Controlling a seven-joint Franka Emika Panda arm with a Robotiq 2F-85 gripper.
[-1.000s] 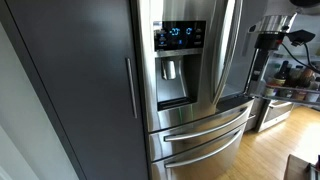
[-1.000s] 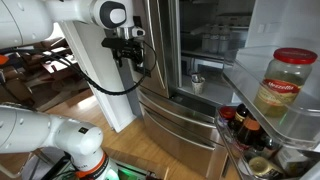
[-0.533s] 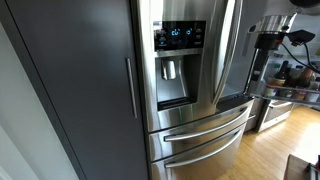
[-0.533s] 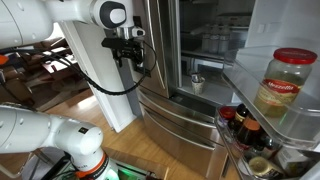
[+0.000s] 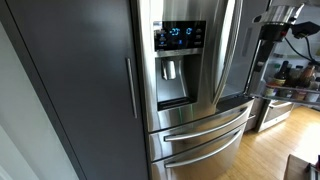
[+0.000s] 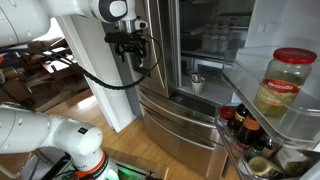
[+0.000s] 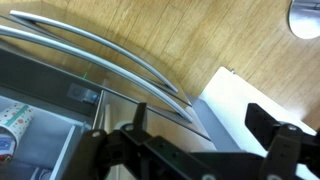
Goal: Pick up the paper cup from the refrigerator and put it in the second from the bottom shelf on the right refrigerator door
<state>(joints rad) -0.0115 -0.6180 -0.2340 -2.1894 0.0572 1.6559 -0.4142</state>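
Note:
The refrigerator (image 6: 185, 110) stands open; in an exterior view its dispenser door (image 5: 178, 60) shows closed. A small pale paper cup (image 6: 197, 83) stands on a lower shelf inside. The right refrigerator door (image 6: 285, 130) is swung open, its shelves holding a large jar (image 6: 284, 84) and dark bottles (image 6: 243, 125). My gripper (image 6: 135, 50) hangs in front of the fridge, left of the opening and well apart from the cup; it also shows past the fridge's right edge (image 5: 273, 28). In the wrist view my gripper (image 7: 200, 140) is open and empty above the drawer handles (image 7: 110, 55).
A tall dark grey cabinet (image 5: 70, 90) stands beside the fridge. Two lower drawers with curved handles (image 5: 205, 130) sit below the doors. The floor is wood (image 7: 220, 30). The patterned cup (image 7: 15, 120) shows inside the fridge. A table with clutter (image 6: 50, 70) stands behind the arm.
My gripper has moved slightly up and toward the fridge opening. Nothing else has moved.

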